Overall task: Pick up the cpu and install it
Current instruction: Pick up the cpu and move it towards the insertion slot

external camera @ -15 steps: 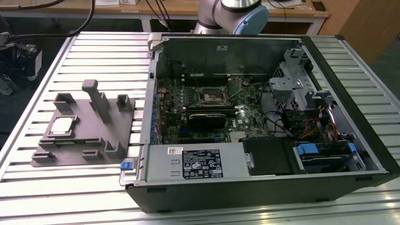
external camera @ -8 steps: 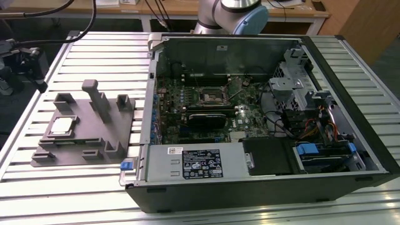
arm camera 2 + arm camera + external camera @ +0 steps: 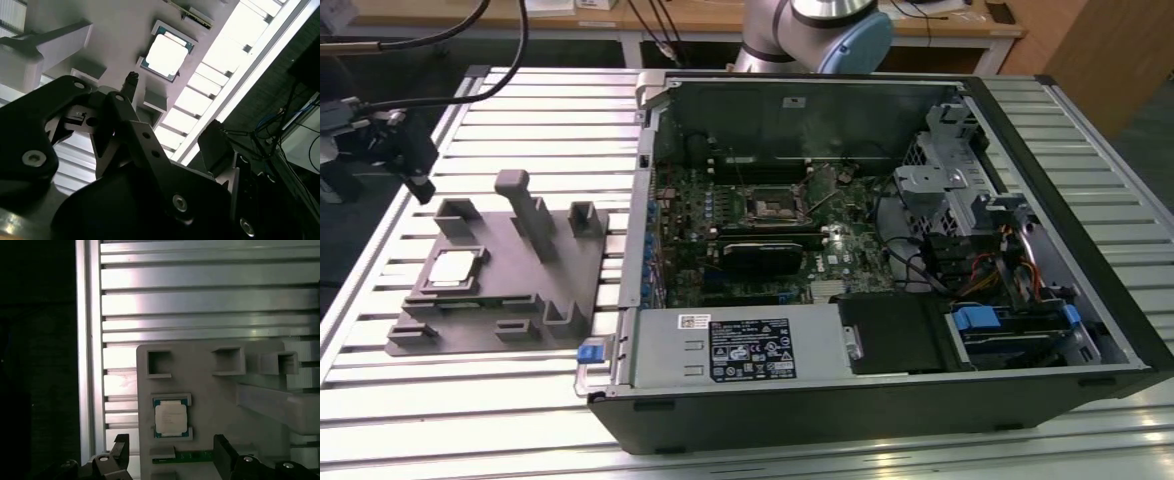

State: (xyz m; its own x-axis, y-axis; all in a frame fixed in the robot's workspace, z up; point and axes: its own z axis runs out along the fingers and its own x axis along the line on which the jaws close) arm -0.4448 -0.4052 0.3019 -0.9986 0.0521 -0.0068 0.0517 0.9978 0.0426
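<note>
The cpu (image 3: 454, 268) is a small silvery square chip lying flat in a recess of the grey plastic tray (image 3: 520, 300), at the exterior view's left. In both wrist views the cpu (image 3: 171, 419) (image 3: 167, 54) lies in its pocket with nothing touching it. My gripper (image 3: 411, 165) hangs above the table off the tray's far left corner, apart from the chip. In the first wrist view my gripper (image 3: 171, 452) is open, its two dark fingers (image 3: 120, 446) standing wide on either side of the chip's line, with nothing between them.
An open computer case (image 3: 881, 400) lies on the slatted aluminium table (image 3: 480, 430) at the exterior view's right. Its motherboard carries a dark square socket frame (image 3: 771, 207) and a black block (image 3: 771, 255) below it. Upright posts (image 3: 531, 215) rise from the tray. Cables (image 3: 440, 40) hang at the far left.
</note>
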